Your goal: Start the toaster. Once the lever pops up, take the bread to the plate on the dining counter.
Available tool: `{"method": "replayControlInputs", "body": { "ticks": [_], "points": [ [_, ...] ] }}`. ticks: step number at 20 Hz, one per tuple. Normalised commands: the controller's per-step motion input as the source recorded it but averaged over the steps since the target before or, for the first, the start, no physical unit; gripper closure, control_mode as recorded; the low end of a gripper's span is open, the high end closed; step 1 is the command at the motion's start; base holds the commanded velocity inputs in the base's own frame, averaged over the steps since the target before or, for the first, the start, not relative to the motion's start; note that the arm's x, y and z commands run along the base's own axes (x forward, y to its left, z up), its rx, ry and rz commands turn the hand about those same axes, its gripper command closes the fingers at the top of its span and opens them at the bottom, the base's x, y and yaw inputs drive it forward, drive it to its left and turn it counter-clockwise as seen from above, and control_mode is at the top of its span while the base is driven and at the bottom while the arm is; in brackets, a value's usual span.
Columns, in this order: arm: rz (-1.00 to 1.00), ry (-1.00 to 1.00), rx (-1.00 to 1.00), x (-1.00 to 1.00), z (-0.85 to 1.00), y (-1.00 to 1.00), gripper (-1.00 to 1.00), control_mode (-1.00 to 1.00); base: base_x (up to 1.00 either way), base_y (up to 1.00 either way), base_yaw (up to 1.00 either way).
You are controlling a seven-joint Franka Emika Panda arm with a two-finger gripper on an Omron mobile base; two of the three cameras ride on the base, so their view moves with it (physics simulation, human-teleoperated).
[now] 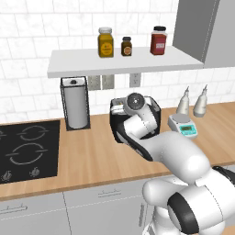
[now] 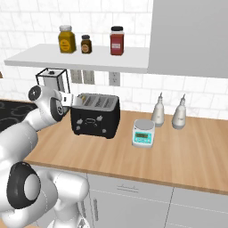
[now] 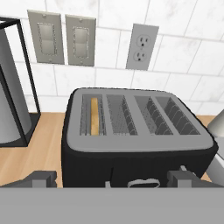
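On the wooden wall counter [image 2: 187,156], the black toaster [image 2: 95,116] stands beside the paper towel roll [image 1: 75,108]; bread [image 3: 94,116] sits in its leftmost slot. Just before it, the gripper [image 3: 111,179] hovers with jaws spread wide, grasping nothing.

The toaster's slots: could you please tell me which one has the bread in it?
In the hand view, the leftmost slot of the toaster holds the tan bread, nearest the paper towel holder. The other three show bare wire guides.

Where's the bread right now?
In the hand view the bread stands edge-up in the leftmost slot of the toaster, on the wall counter right of the paper towel holder.
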Motion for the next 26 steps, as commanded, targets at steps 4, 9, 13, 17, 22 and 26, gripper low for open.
{"method": "replayControlInputs", "body": {
  "ticks": [4,9,13,17,22,26],
  "points": [
    [0.00,0.00,0.00,0.00,0.00,0.00,-1.00,-1.00,0.00,0.00,0.00],
    [0.00,0.00,0.00,0.00,0.00,0.00,-1.00,-1.00,0.00,0.00,0.00],
    [0.00,0.00,0.00,0.00,0.00,0.00,-1.00,-1.00,0.00,0.00,0.00],
    [0.00,0.00,0.00,0.00,0.00,0.00,-1.00,-1.00,0.00,0.00,0.00],
    [0.00,0.00,0.00,0.00,0.00,0.00,-1.00,-1.00,0.00,0.00,0.00],
    [0.00,0.00,0.00,0.00,0.00,0.00,-1.00,-1.00,0.00,0.00,0.00]
  ]
}}
